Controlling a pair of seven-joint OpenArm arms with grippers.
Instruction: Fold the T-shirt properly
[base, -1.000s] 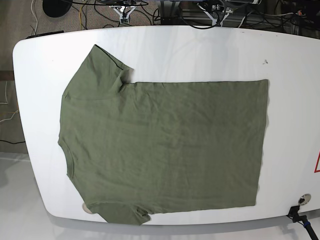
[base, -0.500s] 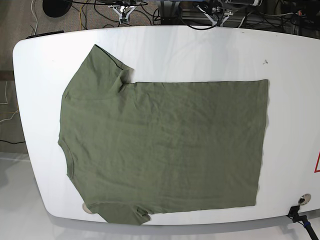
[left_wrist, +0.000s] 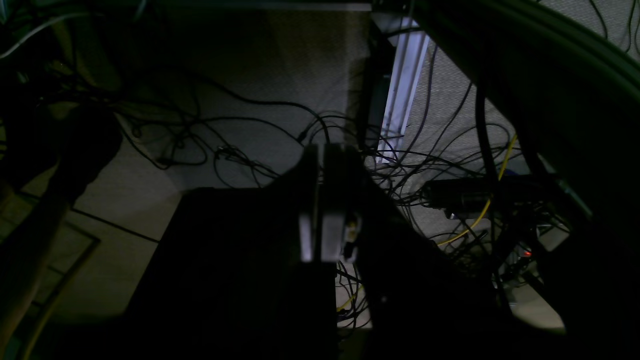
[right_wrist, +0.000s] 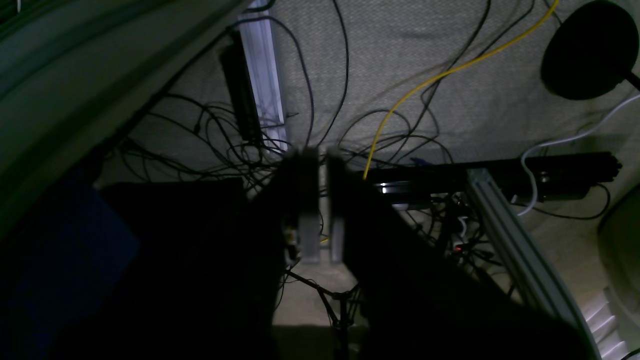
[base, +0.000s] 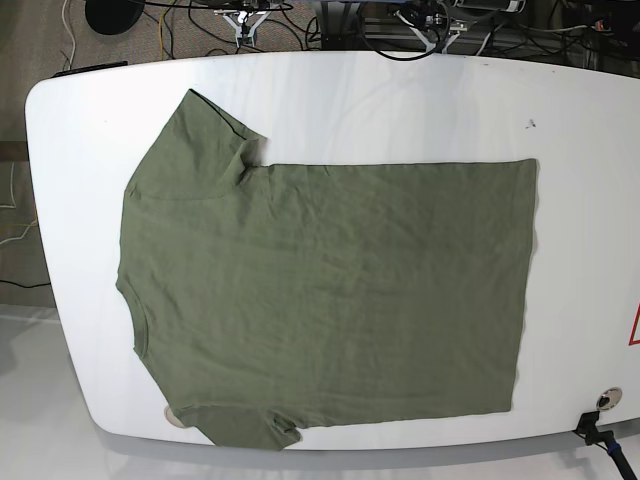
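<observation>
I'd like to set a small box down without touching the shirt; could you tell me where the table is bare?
The white table is bare along the far edge beyond the T-shirt, and in the strip right of its hem. The near edge is crowded: the sleeve reaches it, and the hem-side margin there is thin.

The T-shirt (base: 320, 290) lies spread flat on the table (base: 400, 100), covering most of its middle. Its neck end points to the left of the base view and its hem to the right, stopping short of the table's right end. One sleeve reaches toward the far left corner; the other lies at the near edge, its tip just over the rim. Bare tabletop runs along the far side and the right end. Behind the table, cables (base: 230, 15) trail over the floor. Both arms hang off the table, over that floor: the left gripper (left_wrist: 324, 200) and the right gripper (right_wrist: 320, 200) each sit above tangled wires.
</observation>
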